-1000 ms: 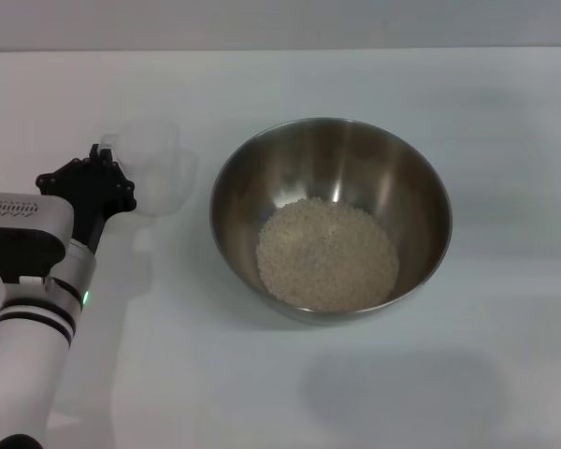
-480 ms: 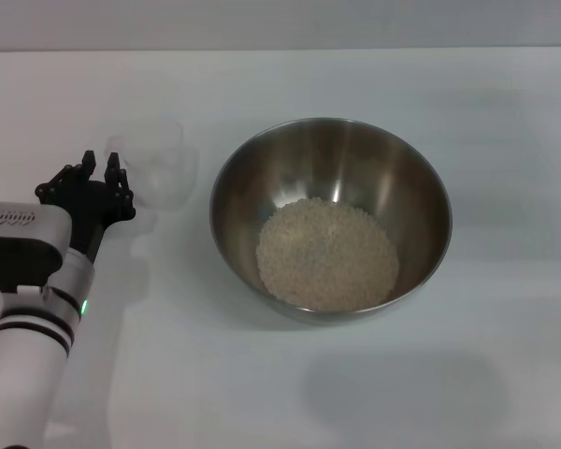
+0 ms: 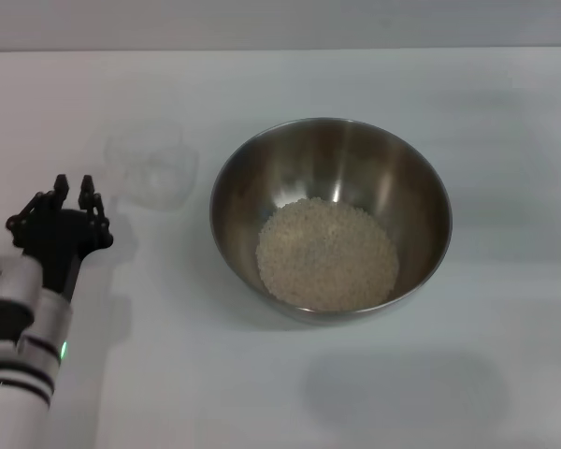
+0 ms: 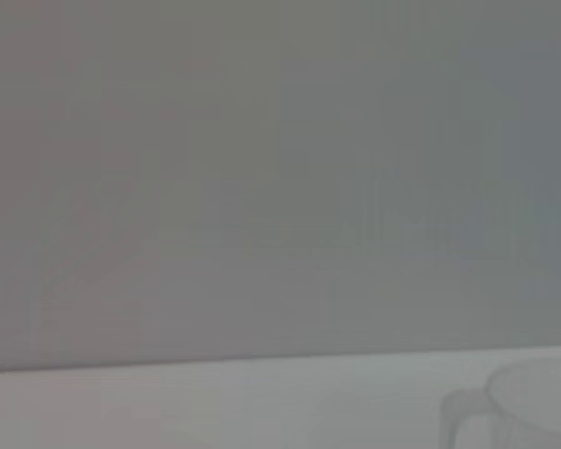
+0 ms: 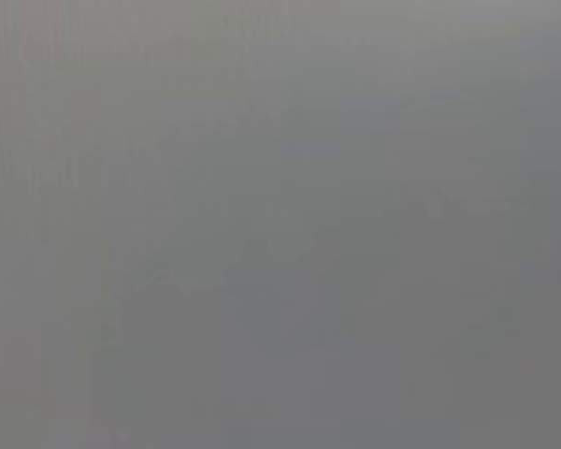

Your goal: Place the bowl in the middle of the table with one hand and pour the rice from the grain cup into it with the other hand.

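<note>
Bowl sat mid-table w/ the rice heaped inside, so pour looked done. Grain cup stood empty & upright beside bowl's left. Left gripper hung near cup, not touching, fingers slightly parted, holding nothing. Right arm out of view.

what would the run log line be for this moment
stage: after pour | rice: in bowl | grain cup: upright on table, released | left gripper: open, near cup | right gripper: out of view
</note>
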### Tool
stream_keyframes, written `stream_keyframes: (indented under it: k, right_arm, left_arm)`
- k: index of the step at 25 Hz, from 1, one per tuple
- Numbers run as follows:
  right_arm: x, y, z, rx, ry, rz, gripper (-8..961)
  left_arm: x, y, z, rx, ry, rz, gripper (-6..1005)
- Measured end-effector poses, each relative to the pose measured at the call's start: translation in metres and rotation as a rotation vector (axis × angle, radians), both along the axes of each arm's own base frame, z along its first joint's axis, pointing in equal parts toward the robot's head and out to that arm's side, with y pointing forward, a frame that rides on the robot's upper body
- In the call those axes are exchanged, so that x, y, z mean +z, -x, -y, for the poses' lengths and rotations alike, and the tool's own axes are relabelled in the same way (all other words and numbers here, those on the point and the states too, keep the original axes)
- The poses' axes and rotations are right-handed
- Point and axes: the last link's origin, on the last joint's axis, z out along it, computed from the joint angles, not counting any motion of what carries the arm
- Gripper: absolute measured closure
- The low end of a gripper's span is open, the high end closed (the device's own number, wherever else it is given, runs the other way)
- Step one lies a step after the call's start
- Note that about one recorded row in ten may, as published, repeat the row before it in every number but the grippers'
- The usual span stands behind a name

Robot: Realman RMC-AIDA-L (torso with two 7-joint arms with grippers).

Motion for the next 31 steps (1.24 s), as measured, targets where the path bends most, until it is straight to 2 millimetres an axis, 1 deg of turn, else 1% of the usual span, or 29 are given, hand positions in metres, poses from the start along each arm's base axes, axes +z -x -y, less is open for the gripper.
stream_keyframes:
  k: [4, 6, 8, 9, 10, 12, 13, 15, 16, 18, 19, 20, 21, 22, 23, 24, 25, 31]
  right_arm:
    - [-0.001, -0.004, 0.003, -0.013, 0.001, -0.001, 457]
    - [-0.003, -0.006, 0.005, -0.027, 0.002, 0.007, 456]
    - [-0.007, -0.008, 0.008, -0.042, 0.002, 0.019, 456]
    - [-0.009, -0.009, 0.01, -0.051, -0.001, 0.027, 456]
    - [-0.012, -0.01, 0.013, -0.059, -0.003, 0.033, 456]
    - [-0.017, -0.012, 0.018, -0.071, -0.004, 0.036, 456]
    - [-0.019, -0.013, 0.019, -0.075, -0.002, 0.035, 456]
    - [-0.027, -0.017, 0.026, -0.091, 0.015, 0.029, 456]
    - [-0.027, -0.017, 0.026, -0.091, 0.015, 0.029, 456]
    - [-0.039, -0.022, 0.034, -0.109, 0.042, 0.022, 455]
    - [-0.039, -0.022, 0.034, -0.109, 0.042, 0.022, 455]
    - [-0.048, -0.024, 0.039, -0.118, 0.078, 0.035, 455]
    - [-0.048, -0.024, 0.039, -0.118, 0.078, 0.035, 455]
    - [-0.053, -0.025, 0.04, -0.12, 0.098, 0.045, 455]
    - [-0.061, -0.027, 0.044, -0.123, 0.136, 0.065, 455]
    - [-0.061, -0.027, 0.044, -0.123, 0.136, 0.065, 455]
    - [-0.064, -0.028, 0.046, -0.125, 0.152, 0.073, 455]
    - [-0.066, -0.029, 0.047, -0.128, 0.157, 0.078, 455]
  left_arm:
    - [0.008, -0.003, 0.018, -0.071, -0.059, -0.007, 746]
    - [0.017, -0.007, 0.023, -0.13, -0.111, 0.013, 745]
    - [0.017, -0.007, 0.023, -0.13, -0.111, 0.013, 743]
    - [0.023, -0.008, 0.024, -0.158, -0.147, 0.025, 743]
    - [0.042, -0.008, 0.015, -0.222, -0.243, 0.052, 742]
    - [0.05, -0.009, 0.009, -0.248, -0.279, 0.07, 657]
    - [0.05, -0.009, 0.009, -0.248, -0.279, 0.07, 615]
    - [0.06, -0.011, -0.004, -0.29, -0.309, 0.114, 530]
    - [0.06, -0.011, -0.004, -0.29, -0.309, 0.114, 488]
    - [0.06, -0.011, -0.004, -0.29, -0.309, 0.114, 403]
    - [0.06, -0.011, -0.004, -0.29, -0.309, 0.114, 360]
    - [0.064, -0.011, -0.011, -0.308, -0.313, 0.128, 318]
    - [0.064, -0.011, -0.011, -0.308, -0.313, 0.128, 284]
    - [0.073, -0.009, -0.026, -0.341, -0.316, 0.127, 249]
    - [0.074, -0.009, -0.028, -0.345, -0.313, 0.131, 215]
    - [0.074, -0.009, -0.03, -0.35, -0.31, 0.132, 181]
    - [0.075, -0.009, -0.03, -0.352, -0.31, 0.131, 179]
    - [0.073, -0.009, -0.032, -0.345, -0.303, 0.133, 167]
